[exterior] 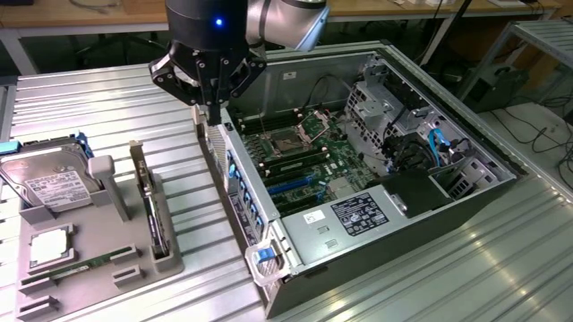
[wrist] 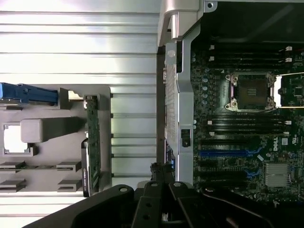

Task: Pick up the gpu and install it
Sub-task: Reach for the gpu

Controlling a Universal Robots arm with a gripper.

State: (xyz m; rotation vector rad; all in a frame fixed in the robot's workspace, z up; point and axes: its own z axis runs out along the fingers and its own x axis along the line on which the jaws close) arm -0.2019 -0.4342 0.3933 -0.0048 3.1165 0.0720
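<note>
The gpu (exterior: 150,211) stands on edge in a slot of the grey holder (exterior: 90,236) on the worktop (exterior: 117,100); well apart, the end effector (exterior: 214,111), closed and empty, hangs over the open computer case's (exterior: 403,268) rear wall

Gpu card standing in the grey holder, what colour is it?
The gpu is dark green, clearest in the wrist view.

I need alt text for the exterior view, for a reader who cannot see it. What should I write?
A robot gripper, jaws shut, hangs over one wall of an open computer case lying on a metal table. At the exterior view's left, the gpu stands on edge in a grey holder beside a hard drive.
</note>
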